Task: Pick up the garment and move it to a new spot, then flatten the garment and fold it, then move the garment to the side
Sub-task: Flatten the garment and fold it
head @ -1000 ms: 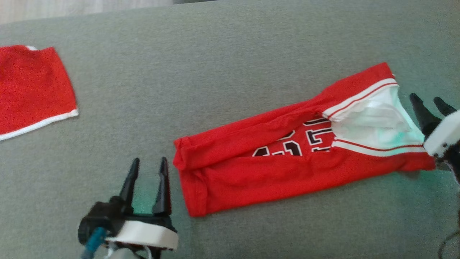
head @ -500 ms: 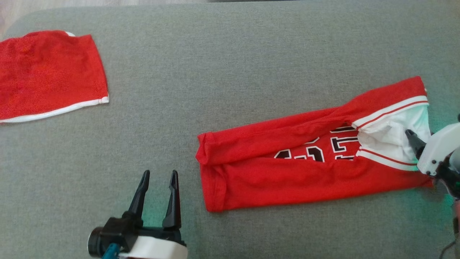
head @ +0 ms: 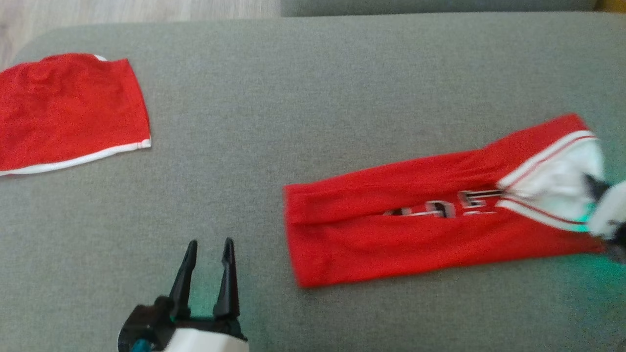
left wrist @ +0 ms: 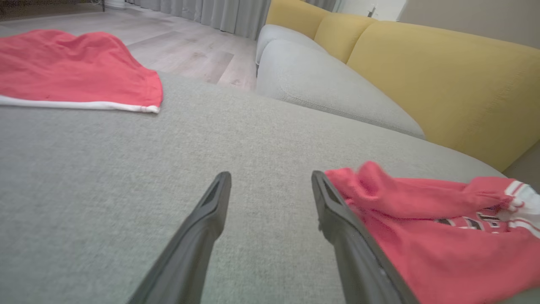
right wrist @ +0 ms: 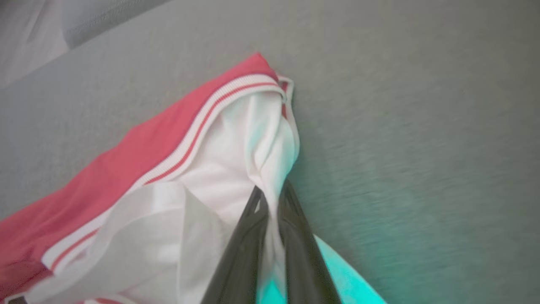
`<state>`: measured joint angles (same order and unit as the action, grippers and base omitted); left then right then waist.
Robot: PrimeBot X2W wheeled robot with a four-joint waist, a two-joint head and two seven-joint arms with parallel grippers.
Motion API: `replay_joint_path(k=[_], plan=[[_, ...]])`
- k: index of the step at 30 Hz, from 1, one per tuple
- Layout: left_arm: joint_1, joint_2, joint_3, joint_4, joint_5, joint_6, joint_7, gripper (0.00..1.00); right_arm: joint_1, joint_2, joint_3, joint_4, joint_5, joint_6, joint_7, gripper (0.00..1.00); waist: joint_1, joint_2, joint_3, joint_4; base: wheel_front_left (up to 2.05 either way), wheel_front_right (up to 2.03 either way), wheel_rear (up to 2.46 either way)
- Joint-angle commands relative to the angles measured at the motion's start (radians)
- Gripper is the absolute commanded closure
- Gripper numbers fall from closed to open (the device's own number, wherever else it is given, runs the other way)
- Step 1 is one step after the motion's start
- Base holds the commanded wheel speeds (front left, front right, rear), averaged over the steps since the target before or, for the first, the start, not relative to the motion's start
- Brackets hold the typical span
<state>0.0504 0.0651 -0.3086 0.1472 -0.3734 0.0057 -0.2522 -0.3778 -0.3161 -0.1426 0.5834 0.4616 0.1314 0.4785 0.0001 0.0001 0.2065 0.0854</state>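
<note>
Head view first: the jersey (head: 430, 234) lies as a long folded strip towards the right edge of the grey cushion (head: 313, 88), its white-trimmed neck end pointing at that edge. The right gripper (head: 595, 187) sits on that end, though blur there makes the hold itself hard to read. Near the front edge the left gripper (head: 210, 243) hovers empty with its fingers spread, just off the hem end. A second red garment (head: 68, 112) rests at the far-left corner, well apart.

Over to the left wrist view: the fingers stand wide apart above bare cushion, with the bunched hem just beside one of them.

Now the right wrist view, and it settles things: the two dark fingers are pressed together on a ridge of the jersey's white inside, the cloth drawn up into the pinch.

So this looks like the folding step, with one end secured. The next move probably calls for the right gripper alone to carry the neck end over onto the hem, so the strip is folded in half.
</note>
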Motion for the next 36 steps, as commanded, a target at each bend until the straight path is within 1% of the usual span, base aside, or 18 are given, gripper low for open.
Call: replay_joint_path(k=[1, 5, 9, 11, 14, 16, 20, 23, 26, 28, 32, 36], plan=[[0.009, -0.009, 0.047, -0.018, -0.010, -0.010, -0.009, 0.00, -0.005, -0.078, -0.013, -0.023, 0.009, -0.001, -0.023, 1.00, -0.0001, -0.0001, -0.015, 0.001, 0.00, 0.00, 0.00], [0.029, -0.013, 0.060, 0.006, 0.007, -0.027, -0.009, 0.00, 0.010, -0.173, -0.056, -0.016, 0.022, -0.001, -0.035, 1.00, -0.0001, -0.0001, -0.049, 0.007, 0.00, 0.00, 0.00], [0.047, -0.014, 0.060, 0.016, 0.014, -0.031, -0.009, 0.00, 0.033, -0.253, -0.087, -0.061, 0.047, -0.001, -0.008, 1.00, -0.0001, -0.0001, -0.081, 0.013, 0.00, 0.00, 0.00], [0.053, -0.014, 0.058, 0.017, 0.011, -0.029, -0.009, 0.00, 0.045, -0.282, -0.072, -0.111, 0.075, -0.001, 0.020, 1.00, -0.0001, -0.0001, -0.088, 0.013, 0.00, 0.00, 0.00], [0.054, -0.015, 0.054, 0.016, 0.007, -0.024, -0.009, 0.00, 0.062, -0.304, -0.010, -0.217, 0.124, -0.001, 0.077, 1.00, -0.0001, -0.0001, -0.091, 0.012, 0.00, 0.00, 0.00], [0.053, -0.015, 0.052, 0.015, 0.006, -0.021, -0.009, 0.00, 0.067, -0.290, 0.051, -0.302, 0.155, -0.001, 0.121, 1.00, -0.0001, -0.0001, -0.092, 0.011, 0.00, 0.00, 0.00], [0.044, -0.015, 0.047, 0.016, 0.005, -0.021, -0.009, 0.00, 0.083, -0.227, 0.195, -0.460, 0.209, -0.001, 0.203, 1.00, -0.0001, -0.0001, -0.082, 0.013, 0.00, 0.00, 0.00], [0.033, -0.015, 0.041, 0.022, 0.005, -0.022, -0.009, 0.00, 0.103, -0.184, 0.312, -0.529, 0.225, -0.001, 0.238, 1.00, -0.0001, -0.0001, -0.076, 0.021, 0.00, 0.00, 0.00], [0.024, -0.015, 0.037, 0.030, 0.006, -0.022, -0.009, 0.00, 0.113, -0.138, 0.395, -0.539, 0.221, -0.001, 0.244, 1.00, -0.0001, -0.0001, -0.075, 0.034, 0.00, 0.00, 0.00], [0.023, -0.015, 0.036, 0.034, 0.007, -0.021, -0.009, 0.00, 0.113, -0.103, 0.430, -0.527, 0.210, -0.001, 0.232, 1.00, -0.0001, -0.0001, -0.077, 0.042, 0.00, 0.00, 0.00], [0.031, -0.015, 0.034, 0.043, 0.010, -0.021, -0.009, 0.00, 0.112, -0.025, 0.456, -0.480, 0.188, -0.001, 0.188, 1.00, -0.0001, -0.0001, -0.090, 0.052, 0.00, 0.00, 0.00], [0.037, -0.015, 0.029, 0.046, 0.015, -0.019, -0.010, 0.00, 0.116, 0.016, 0.469, -0.450, 0.169, -0.001, 0.161, 1.00, -0.0001, -0.0001, -0.098, 0.059, 0.00, 0.00, 0.00]])
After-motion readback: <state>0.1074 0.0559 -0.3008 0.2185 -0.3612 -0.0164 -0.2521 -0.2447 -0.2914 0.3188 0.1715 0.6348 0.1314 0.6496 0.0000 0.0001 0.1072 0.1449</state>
